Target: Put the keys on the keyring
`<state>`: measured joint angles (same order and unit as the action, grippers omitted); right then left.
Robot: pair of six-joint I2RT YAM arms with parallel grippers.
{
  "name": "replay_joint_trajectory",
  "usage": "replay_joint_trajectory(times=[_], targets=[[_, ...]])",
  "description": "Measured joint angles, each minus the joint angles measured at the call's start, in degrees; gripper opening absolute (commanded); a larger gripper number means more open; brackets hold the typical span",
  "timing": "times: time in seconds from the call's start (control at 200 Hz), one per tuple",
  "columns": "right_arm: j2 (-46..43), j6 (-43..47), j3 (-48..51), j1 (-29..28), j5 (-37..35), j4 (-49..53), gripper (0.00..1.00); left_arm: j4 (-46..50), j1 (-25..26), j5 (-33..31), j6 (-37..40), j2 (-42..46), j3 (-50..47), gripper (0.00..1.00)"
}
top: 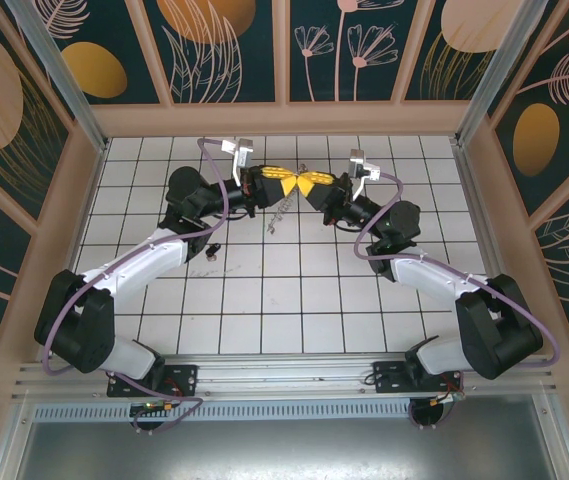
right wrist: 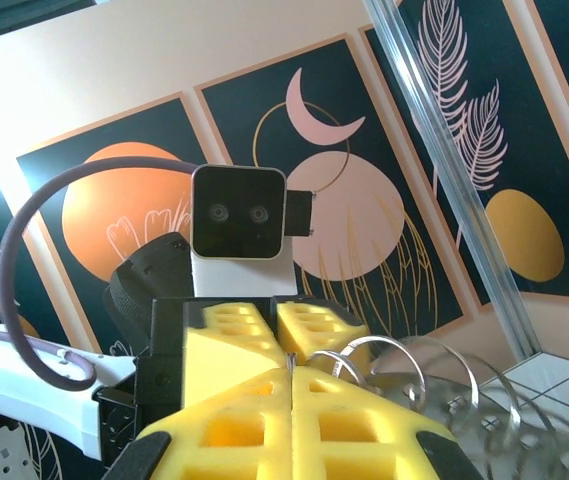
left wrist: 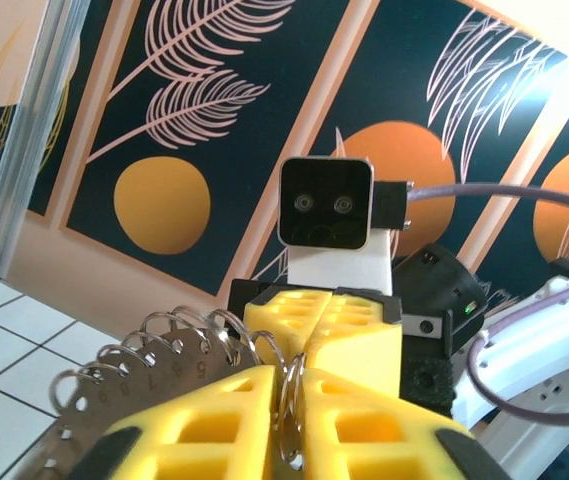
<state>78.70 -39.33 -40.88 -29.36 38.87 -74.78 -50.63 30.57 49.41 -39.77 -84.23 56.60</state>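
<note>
Both claws meet at twelve o'clock above the worktop [top: 294, 300]. The left claw [top: 292, 183] releases the keyring [top: 282, 208]; the right claw [top: 309, 185] is pressed together. A key [top: 212, 248] lies at their eight o'clock, apparently still unthreaded.

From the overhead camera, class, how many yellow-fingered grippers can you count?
2. The left gripper sits just left of centre, towards the far side; the right gripper faces it, tip to tip, from the right. None looks hidden.

Overhead view; wrist views mutually facing, close.
</note>
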Motion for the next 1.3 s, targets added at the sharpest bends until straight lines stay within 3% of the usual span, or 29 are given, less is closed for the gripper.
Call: replay_joint_trajectory(times=[0.275, 0.611, 0.711, 1.021, 1.296], targets=[[-0.04, 0.44, 0.0, 0.39, 0.28, 0.96, 0.0, 7.63, -0.28, -0.66, 5.79, 0.55, 2.03, 0.32], [-3.08, 3.5, -1.79, 1.31, 4.85, 9.57, 0.0, 27.61, -0.31, -1.97, 20.98, 4.39, 6.99, 0.53], [-3.82, 4.94, -2.89, 1.92, 6.62, 13.73, 0.0, 31.71, -0.17, -0.72, 24.35, 5.22, 8.11, 0.5], [-5.25, 8.66, -6.62, 4.52, 14.03, 24.11, 0.0, 38.27, -1.38, 4.61, 29.03, 5.33, 9.75, 0.24], [-5.25, 10.4, -9.31, 5.81, 19.85, 28.89, 0.0, 38.95, -2.01, 7.34, 29.64, 4.44, 10.54, 0.19]])
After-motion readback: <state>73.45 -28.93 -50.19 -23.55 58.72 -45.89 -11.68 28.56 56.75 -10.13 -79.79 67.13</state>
